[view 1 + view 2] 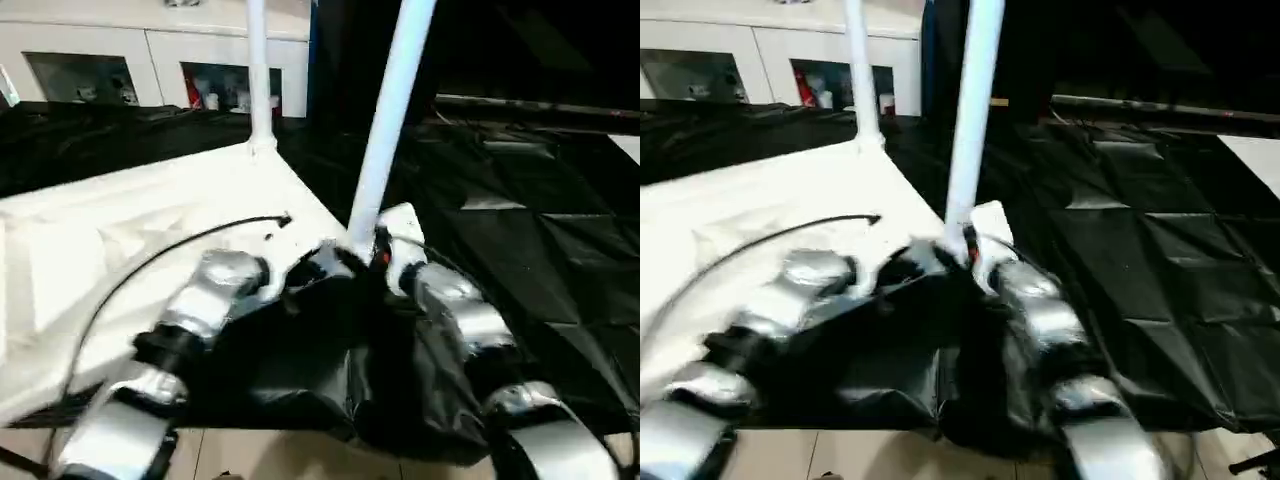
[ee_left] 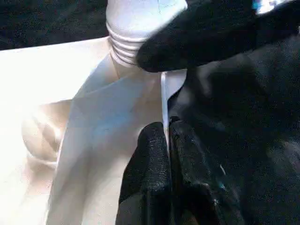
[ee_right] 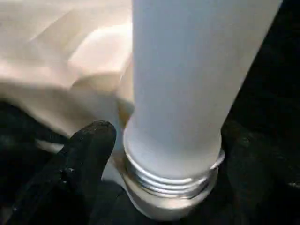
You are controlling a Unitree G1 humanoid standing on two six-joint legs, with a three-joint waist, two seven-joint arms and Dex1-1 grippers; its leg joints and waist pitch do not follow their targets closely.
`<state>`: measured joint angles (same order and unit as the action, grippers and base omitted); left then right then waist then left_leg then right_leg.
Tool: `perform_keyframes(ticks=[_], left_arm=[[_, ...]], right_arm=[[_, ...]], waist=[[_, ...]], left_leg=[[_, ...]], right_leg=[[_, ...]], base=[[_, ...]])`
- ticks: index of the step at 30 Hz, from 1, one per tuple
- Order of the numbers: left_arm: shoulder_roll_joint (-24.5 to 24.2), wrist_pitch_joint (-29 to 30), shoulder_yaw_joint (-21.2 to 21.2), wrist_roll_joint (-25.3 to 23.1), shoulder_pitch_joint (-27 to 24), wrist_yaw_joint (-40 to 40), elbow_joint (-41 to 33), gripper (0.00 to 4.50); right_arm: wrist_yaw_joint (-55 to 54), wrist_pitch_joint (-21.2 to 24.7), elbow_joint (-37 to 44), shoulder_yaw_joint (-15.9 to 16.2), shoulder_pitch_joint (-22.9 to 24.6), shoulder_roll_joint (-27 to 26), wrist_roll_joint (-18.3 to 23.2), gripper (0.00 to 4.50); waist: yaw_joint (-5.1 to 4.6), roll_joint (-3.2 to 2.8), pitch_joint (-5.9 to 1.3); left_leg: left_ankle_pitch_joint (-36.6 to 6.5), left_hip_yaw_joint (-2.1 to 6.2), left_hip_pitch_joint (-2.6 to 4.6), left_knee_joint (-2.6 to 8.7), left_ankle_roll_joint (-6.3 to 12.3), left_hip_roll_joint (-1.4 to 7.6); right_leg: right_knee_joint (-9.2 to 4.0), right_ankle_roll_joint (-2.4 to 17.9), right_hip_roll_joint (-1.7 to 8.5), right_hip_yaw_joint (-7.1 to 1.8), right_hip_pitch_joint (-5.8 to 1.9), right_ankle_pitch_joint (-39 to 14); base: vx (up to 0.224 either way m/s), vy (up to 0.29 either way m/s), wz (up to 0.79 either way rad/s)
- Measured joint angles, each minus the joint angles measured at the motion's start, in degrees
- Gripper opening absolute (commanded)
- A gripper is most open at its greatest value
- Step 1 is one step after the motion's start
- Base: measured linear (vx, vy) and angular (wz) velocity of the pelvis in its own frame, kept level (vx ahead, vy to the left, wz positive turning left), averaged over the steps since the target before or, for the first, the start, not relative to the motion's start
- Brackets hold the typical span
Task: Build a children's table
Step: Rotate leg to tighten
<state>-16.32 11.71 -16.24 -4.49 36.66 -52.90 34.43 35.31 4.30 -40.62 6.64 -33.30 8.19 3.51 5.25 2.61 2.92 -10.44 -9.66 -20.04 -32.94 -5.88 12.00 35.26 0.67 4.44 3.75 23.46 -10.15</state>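
Observation:
The white tabletop (image 1: 120,230) lies upside down on black sheeting. One white leg (image 1: 257,70) stands in its far corner socket. A second leg (image 1: 392,110) stands upright at the near right corner, its threaded end (image 3: 171,180) at the socket. My right gripper (image 3: 168,140) is open around this leg's base, with one black finger (image 3: 79,159) on either side and a gap to the tube. My left gripper (image 2: 167,136) is shut on the thin rim of the tabletop (image 2: 163,93) just beside that corner.
A white cabinet with glass doors (image 1: 150,60) stands along the back. Crinkled black plastic sheeting (image 1: 520,220) covers the work table to the right. A black cable (image 1: 200,235) arcs over the tabletop from my left forearm (image 1: 205,300). Light flooring (image 1: 270,455) shows at the near edge.

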Motion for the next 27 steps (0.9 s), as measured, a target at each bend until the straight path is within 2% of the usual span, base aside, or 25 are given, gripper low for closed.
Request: perform_keyframes(ticks=[4,10,17,27], left_arm=[[-3.0,-1.4,-0.5,3.2,-1.6,-10.0,-2.2,0.00],[-5.7,-1.3,-1.1,5.6,-3.0,-18.8,-4.3,0.00],[-6.3,-1.4,-1.7,6.1,-3.1,-22.5,-4.3,0.00],[-6.8,-1.4,-1.7,6.5,-3.3,-24.0,-4.3,0.00]], right_arm=[[11.2,0.6,5.8,2.9,3.2,5.2,0.6,3.79],[21.8,3.7,14.1,5.1,7.2,10.3,3.3,3.79],[27.7,6.5,18.6,5.3,9.0,12.1,5.8,3.79],[27.9,8.3,20.1,5.3,9.5,12.2,6.1,3.01]], waist=[[0.44,-0.01,0.00],[1.44,0.00,0.03],[1.71,0.02,0.04],[1.82,0.03,0.04]], left_leg=[[-0.1,-0.07,-0.05,-0.01,0.12,-0.02],[-0.1,-0.12,0.00,-0.05,0.22,-0.02],[-0.1,-0.10,0.02,-0.18,0.20,0.00],[-0.1,-0.10,-0.01,-0.18,0.20,0.00]], right_leg=[[-0.25,0.1,0.02,-0.03,-0.01,0.0],[-0.25,0.2,0.05,-0.02,0.04,-0.1],[-0.16,0.2,0.07,-0.02,-0.03,0.0],[-0.20,0.1,0.08,-0.02,-0.03,0.0]], base=[[0.000,0.000,0.00],[0.000,0.000,0.00],[0.000,0.000,0.00],[0.000,0.000,0.00]])
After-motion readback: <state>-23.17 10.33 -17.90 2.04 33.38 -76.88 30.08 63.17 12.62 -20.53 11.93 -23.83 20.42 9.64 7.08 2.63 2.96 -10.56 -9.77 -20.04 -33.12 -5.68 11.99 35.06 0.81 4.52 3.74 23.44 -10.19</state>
